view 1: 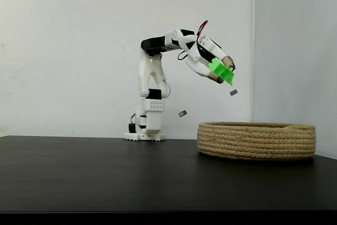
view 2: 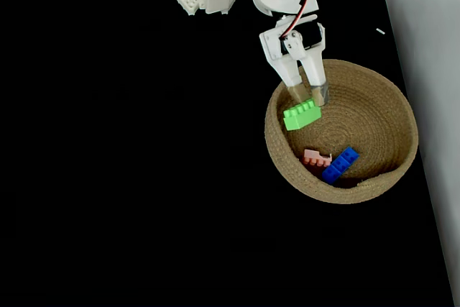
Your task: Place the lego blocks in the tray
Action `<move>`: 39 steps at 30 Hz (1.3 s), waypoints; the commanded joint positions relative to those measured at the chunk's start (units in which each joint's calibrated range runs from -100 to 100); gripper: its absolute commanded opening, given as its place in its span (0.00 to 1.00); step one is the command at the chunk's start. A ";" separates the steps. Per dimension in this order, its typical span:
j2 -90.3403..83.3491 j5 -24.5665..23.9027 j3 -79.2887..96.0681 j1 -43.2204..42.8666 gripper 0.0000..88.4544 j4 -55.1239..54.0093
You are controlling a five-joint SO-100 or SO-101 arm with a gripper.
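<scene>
Overhead, the hand (view 2: 307, 100) grips the green brick (view 2: 301, 116); black table (view 2: 129, 177), white wall (view 1: 68, 51).

Level side view; steep top-down view

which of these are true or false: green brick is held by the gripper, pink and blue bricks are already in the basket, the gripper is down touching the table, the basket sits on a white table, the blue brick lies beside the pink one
1. The green lego brick is held by the gripper. True.
2. The pink brick and blue brick are in the rope basket. True.
3. The gripper is down touching the table. False: in a fixed view it is raised above the basket's rim.
4. The basket sits on a white table. False: the table is black.
5. The blue brick lies beside the pink one. True.
</scene>
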 commanded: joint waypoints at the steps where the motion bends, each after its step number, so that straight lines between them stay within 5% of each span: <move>1: 1.07 -2.69 -1.35 -1.61 0.00 -4.11; 13: -1.08 -4.05 10.05 -6.14 0.02 -14.44; 29: -4.95 -8.60 16.89 -6.80 0.27 -17.02; 39: -14.32 -7.62 15.79 3.83 0.23 -17.19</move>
